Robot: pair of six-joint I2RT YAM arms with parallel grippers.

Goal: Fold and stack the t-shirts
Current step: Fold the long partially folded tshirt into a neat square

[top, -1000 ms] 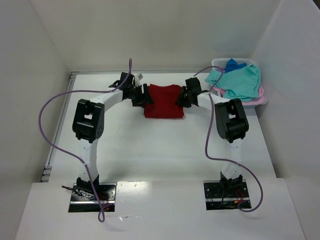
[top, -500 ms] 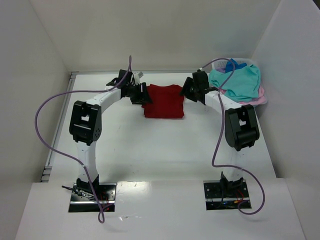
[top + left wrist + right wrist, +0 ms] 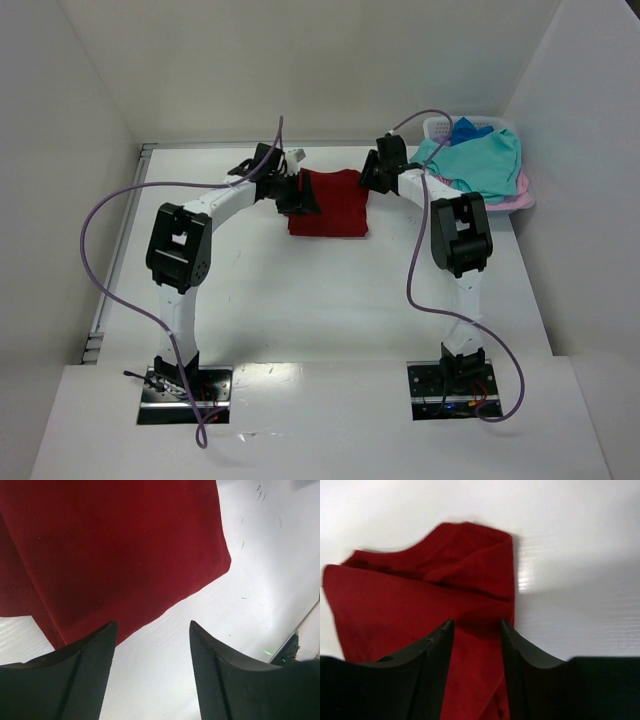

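1. Left gripper [image 3: 300,195], jaws wide and empty, has edged in to the left edge of the folded dark red t-shirt [image 3: 335,205], far on the desk [image 3: 300,290].
2. Right gripper [image 3: 368,180], jaws part-open and empty, has swung back over its far right corner, likely to neaten the fold.
3. Right of the red t-shirt, the basket [image 3: 440,124] holds the teal t-shirt [image 3: 480,160], pink t-shirt [image 3: 520,195] and blue t-shirt [image 3: 465,130], all unfolded.

Robot lab test cell, not a home. White table [image 3: 300,290] boxed in by plain white panels [image 3: 300,60] on 3 sides. My 2 arms [image 3: 178,250] stand on black base plates [image 3: 185,385] bolted at the near edge, with purple cables [image 3: 85,235] looping loose. Only domestic touch: a plastic laundry basket [image 3: 437,125] in the far right corner.
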